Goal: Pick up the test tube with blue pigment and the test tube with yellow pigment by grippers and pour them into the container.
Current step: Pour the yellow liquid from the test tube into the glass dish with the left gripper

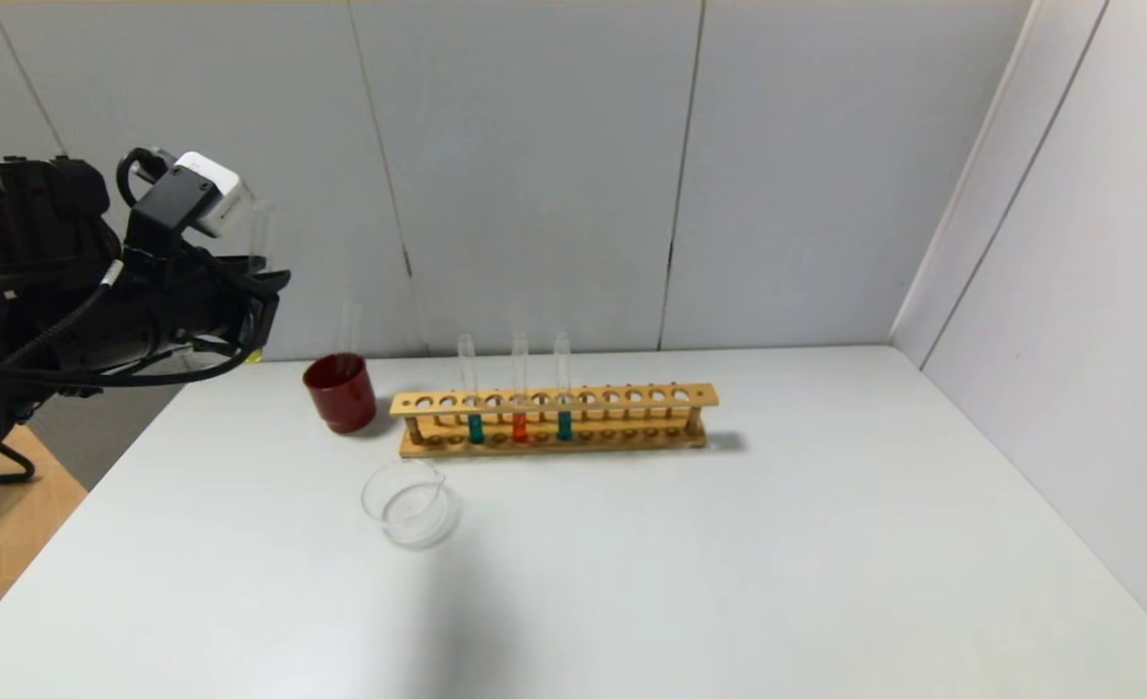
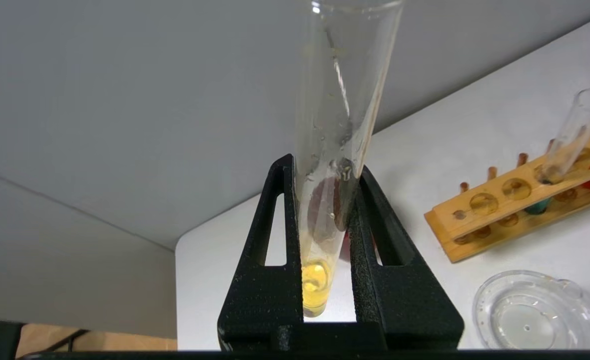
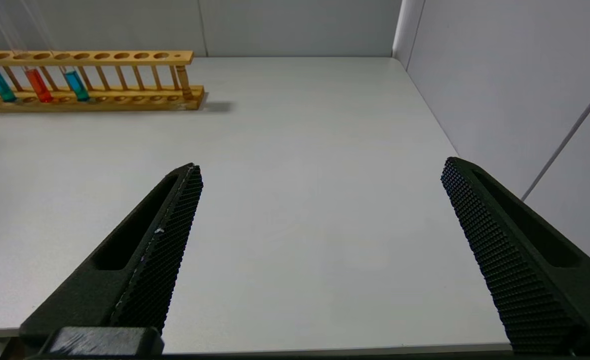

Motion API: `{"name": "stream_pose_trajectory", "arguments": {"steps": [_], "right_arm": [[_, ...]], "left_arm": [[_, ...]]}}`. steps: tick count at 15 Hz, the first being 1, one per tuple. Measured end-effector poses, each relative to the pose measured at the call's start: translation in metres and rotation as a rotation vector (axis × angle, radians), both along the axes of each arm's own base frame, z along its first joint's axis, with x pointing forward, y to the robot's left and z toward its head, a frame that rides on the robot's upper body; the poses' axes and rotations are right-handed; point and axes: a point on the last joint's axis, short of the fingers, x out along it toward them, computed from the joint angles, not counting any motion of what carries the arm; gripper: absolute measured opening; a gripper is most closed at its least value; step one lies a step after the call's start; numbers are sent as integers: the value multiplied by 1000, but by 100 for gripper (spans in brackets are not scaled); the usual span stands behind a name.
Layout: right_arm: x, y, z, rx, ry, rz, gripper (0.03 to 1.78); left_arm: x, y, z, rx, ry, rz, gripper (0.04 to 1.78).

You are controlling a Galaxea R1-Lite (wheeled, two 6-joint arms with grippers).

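My left gripper [image 2: 324, 167] is shut on the test tube with yellow pigment [image 2: 315, 285], which stands upright between the black fingers with yellow liquid at its bottom. In the head view this gripper [image 1: 257, 296] hangs high beyond the table's left edge, left of the red cup. Two test tubes with blue pigment [image 1: 476, 427] [image 1: 564, 425] stand in the wooden rack [image 1: 631, 396]. The container [image 1: 408, 503], a low clear glass beaker, sits in front of the rack's left end. My right gripper [image 3: 320, 165] is open over bare table, far right of the rack [image 3: 125, 56].
An orange-red tube [image 1: 520, 427] stands between the two blue ones. A dark red cup [image 1: 340, 391] sits just left of the rack. Grey walls close the back and right sides of the white table [image 1: 728, 563].
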Motion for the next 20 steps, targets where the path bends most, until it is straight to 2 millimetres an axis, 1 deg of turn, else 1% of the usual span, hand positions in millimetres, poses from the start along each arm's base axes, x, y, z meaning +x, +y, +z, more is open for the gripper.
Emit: {"name": "stream_pose_trajectory", "arguments": {"steps": [2,5,7,9,12,17,20], "right_arm": [[0,0,0,0,0,0,175],[0,0,0,0,0,0,175],[0,0,0,0,0,0,175],[0,0,0,0,0,0,175],[0,0,0,1,0,0,175],[0,0,0,0,0,0,175],[0,0,0,1,0,0,175]], "left_arm": [[5,-2,-2,16,-20,-14,32],[14,-2,-5,104,-80,-23,32],[16,-1,-6,193,-102,-30,32],[15,-2,-10,235,-100,-45,32],[7,-3,-18,288,-85,-85,32],[-20,-3,-38,405,-70,-124,32],[-27,-2,-39,440,-104,-136,32]]}}
